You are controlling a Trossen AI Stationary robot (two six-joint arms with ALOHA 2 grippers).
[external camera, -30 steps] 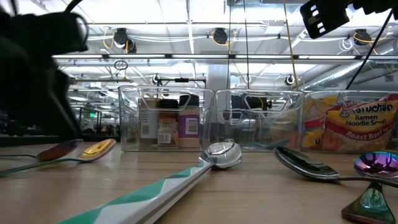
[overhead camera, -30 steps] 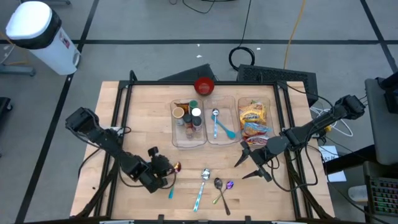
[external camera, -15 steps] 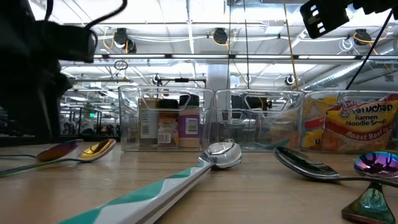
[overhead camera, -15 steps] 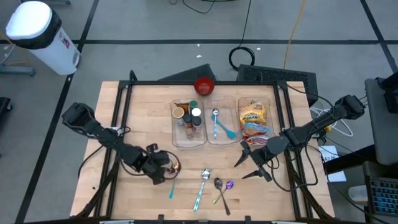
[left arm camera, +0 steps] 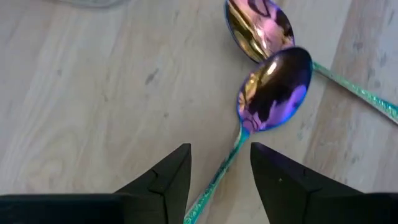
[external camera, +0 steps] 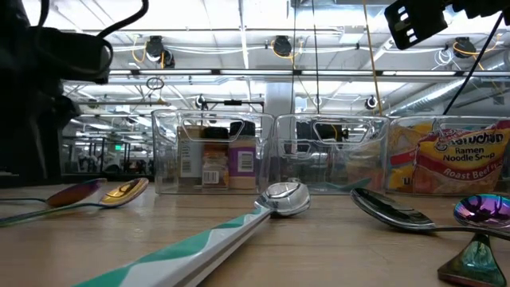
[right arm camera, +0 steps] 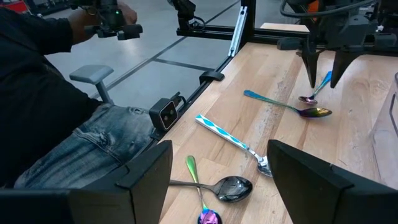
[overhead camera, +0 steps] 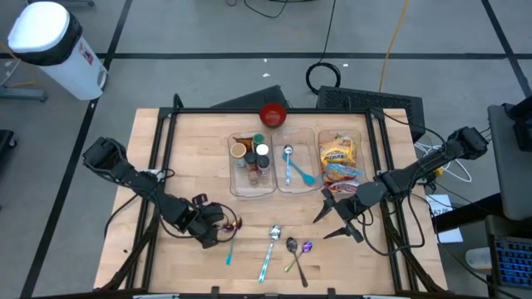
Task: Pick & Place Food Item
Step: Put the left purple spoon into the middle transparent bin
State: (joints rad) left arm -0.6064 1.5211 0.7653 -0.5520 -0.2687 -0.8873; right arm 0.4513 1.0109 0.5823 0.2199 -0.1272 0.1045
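1. The table [overhead camera: 191, 149] is pale wood with a black frame, smooth and level. Beyond it lies grey floor with taped lines, a white bin [overhead camera: 50, 46] at the far left corner and cables behind. A seated person [right arm camera: 56, 124] in dark clothes shows beside the table in the right wrist view.
2. Three clear tubs [overhead camera: 298, 162] stand side by side at mid-table. The left one holds small jars [overhead camera: 251, 158], the middle one a blue-handled spoon, the right one the food.
3. The food item is the noodle packet [overhead camera: 341, 159], standing on edge in the right tub. I judge it light, crinkly and slippery, with a brittle block inside, so a firm squeeze could crack it. A grip across one short edge or a sealed end looks best.
4. The right gripper [overhead camera: 341, 220] hangs just in front of that tub, fingers spread wide, holding nothing.
5. The left gripper [left arm camera: 219, 165] is low over the front left of the table, fingers apart astride the handle of an iridescent spoon [left arm camera: 273, 90], not closed on it.
6. More spoons [overhead camera: 283, 247] lie loose near the front edge.
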